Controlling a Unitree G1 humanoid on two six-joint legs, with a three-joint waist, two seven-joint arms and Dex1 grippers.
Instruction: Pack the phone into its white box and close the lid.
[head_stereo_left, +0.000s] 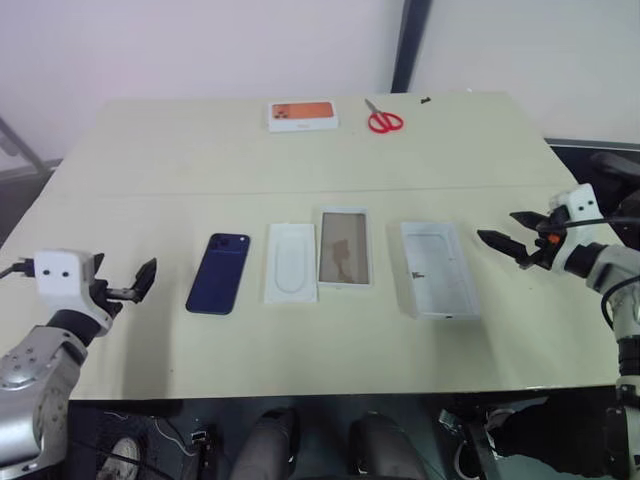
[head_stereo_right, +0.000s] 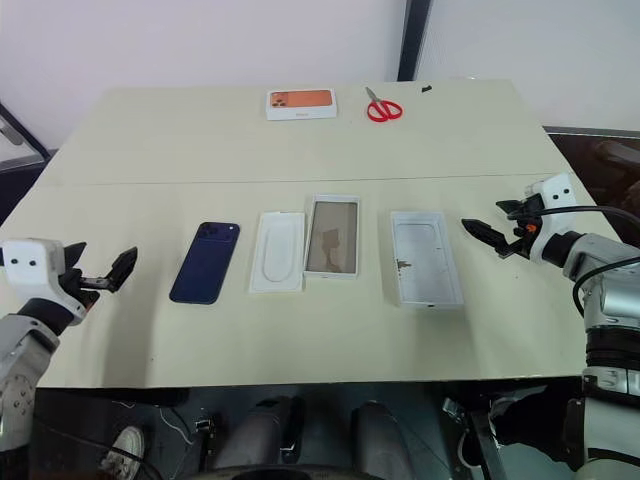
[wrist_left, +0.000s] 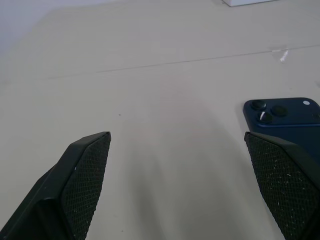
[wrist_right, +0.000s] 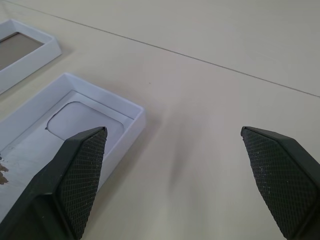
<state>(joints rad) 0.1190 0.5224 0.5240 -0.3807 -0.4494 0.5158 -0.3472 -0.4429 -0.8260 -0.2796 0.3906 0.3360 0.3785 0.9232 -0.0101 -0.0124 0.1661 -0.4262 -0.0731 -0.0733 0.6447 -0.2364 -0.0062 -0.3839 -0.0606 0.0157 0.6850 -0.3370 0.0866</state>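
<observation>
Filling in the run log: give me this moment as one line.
stage: before pickup | phone: flat on table, untouched | white box: open, empty | left gripper: open beside phone | right gripper: open beside box

Beige table (head_stereo_left: 300, 330) carrying four items in row: phone (head_stereo_left: 218, 273) lying back-up at left, flat white insert (head_stereo_left: 291, 263) beside it, lid (head_stereo_left: 345, 247) lying open-side up, white box (head_stereo_left: 437, 269) sitting open at right. Orange-printed box (head_stereo_left: 302, 116) and red scissors (head_stereo_left: 383, 119) lying at far edge. Left gripper (head_stereo_left: 140, 284) hovering left of phone, fingers spread; right gripper (head_stereo_left: 513, 235) hovering right of white box, fingers spread.
</observation>
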